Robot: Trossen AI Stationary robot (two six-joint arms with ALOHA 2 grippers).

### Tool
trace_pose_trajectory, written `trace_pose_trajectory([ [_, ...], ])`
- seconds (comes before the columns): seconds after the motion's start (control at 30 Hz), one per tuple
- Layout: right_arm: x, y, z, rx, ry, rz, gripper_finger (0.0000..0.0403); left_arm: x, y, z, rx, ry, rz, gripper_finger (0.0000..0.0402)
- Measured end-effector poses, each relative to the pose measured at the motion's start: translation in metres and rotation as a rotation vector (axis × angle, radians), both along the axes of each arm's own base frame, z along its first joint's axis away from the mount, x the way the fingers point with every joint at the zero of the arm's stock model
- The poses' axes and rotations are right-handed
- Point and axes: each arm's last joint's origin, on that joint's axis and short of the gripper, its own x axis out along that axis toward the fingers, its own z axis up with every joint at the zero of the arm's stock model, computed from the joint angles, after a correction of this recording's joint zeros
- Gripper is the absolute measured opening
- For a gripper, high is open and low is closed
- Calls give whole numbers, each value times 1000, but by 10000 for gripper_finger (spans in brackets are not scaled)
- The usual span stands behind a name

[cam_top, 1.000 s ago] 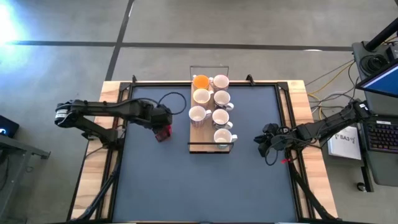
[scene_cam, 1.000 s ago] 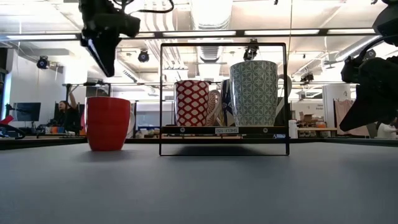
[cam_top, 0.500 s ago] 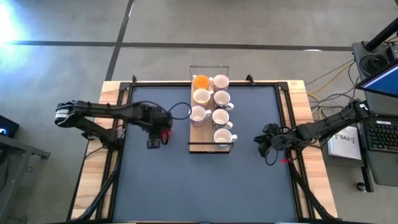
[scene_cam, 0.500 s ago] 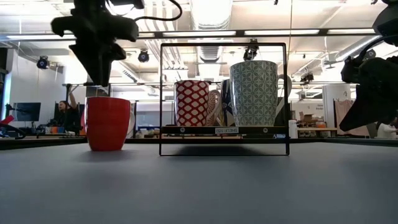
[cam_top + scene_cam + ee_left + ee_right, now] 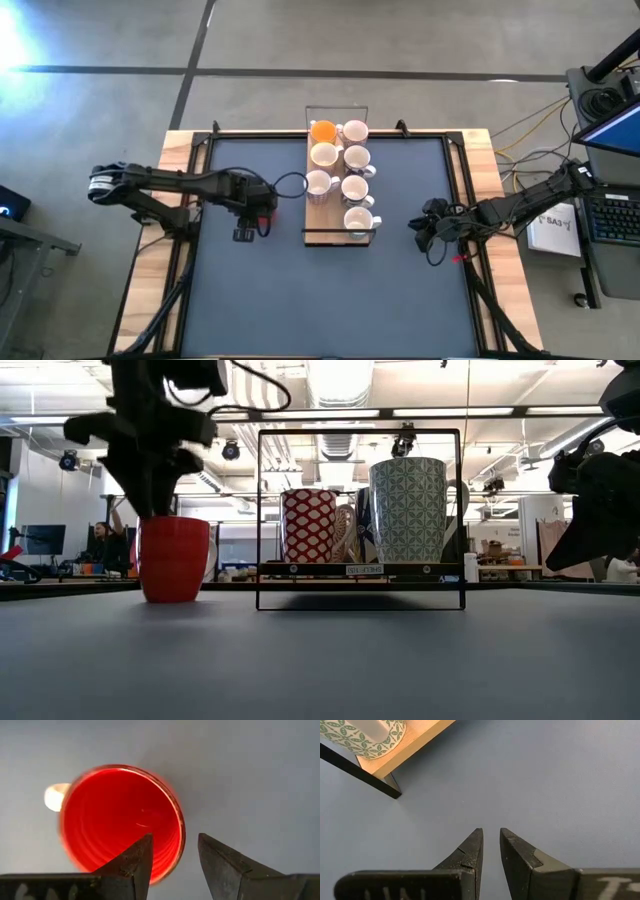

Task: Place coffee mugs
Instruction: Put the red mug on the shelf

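A red mug (image 5: 175, 558) stands upright on its base on the dark mat, left of the wooden board (image 5: 322, 212). It also shows from above in the left wrist view (image 5: 120, 820). My left gripper (image 5: 175, 847) is open and points down right at the mug's rim. One finger is over the inside and one outside the wall; I cannot tell whether they touch. It mostly hides the mug in the high view (image 5: 266, 213). An orange mug (image 5: 323, 131) and several white mugs (image 5: 345, 186) stand on the board. My right gripper (image 5: 490, 837) waits right of the board, empty, its fingers a narrow gap apart.
A thin black frame (image 5: 360, 520) stands around the board. In the low view a red-and-white patterned mug (image 5: 310, 525) and a green patterned mug (image 5: 408, 510) are the nearest on it. Bare mat (image 5: 330, 290) lies between the board and the table's near edge.
My left gripper has tipped to point down and come down over the red mug until its fingertips reach the rim. The mug has stayed where it was.
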Motion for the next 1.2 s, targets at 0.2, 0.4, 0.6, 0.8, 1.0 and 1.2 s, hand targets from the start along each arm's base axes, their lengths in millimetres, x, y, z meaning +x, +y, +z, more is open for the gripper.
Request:
trace_pose_trajectory([
  [0.2,0,0,0,0,0,0,54,-4,0,-21,-13,4,16,129],
  [0.4,0,0,0,0,0,0,54,2,0,-36,-32,2,148,78],
  [0.6,0,0,0,0,0,0,54,18,1,-42,-67,12,411,11],
  [0.8,0,0,0,0,0,0,54,52,2,-27,-143,-73,712,6],
  [1.0,0,0,0,0,0,0,54,81,4,-17,-145,-58,799,8],
  [1.2,0,0,0,0,0,0,54,101,2,-26,-134,30,866,8],
])
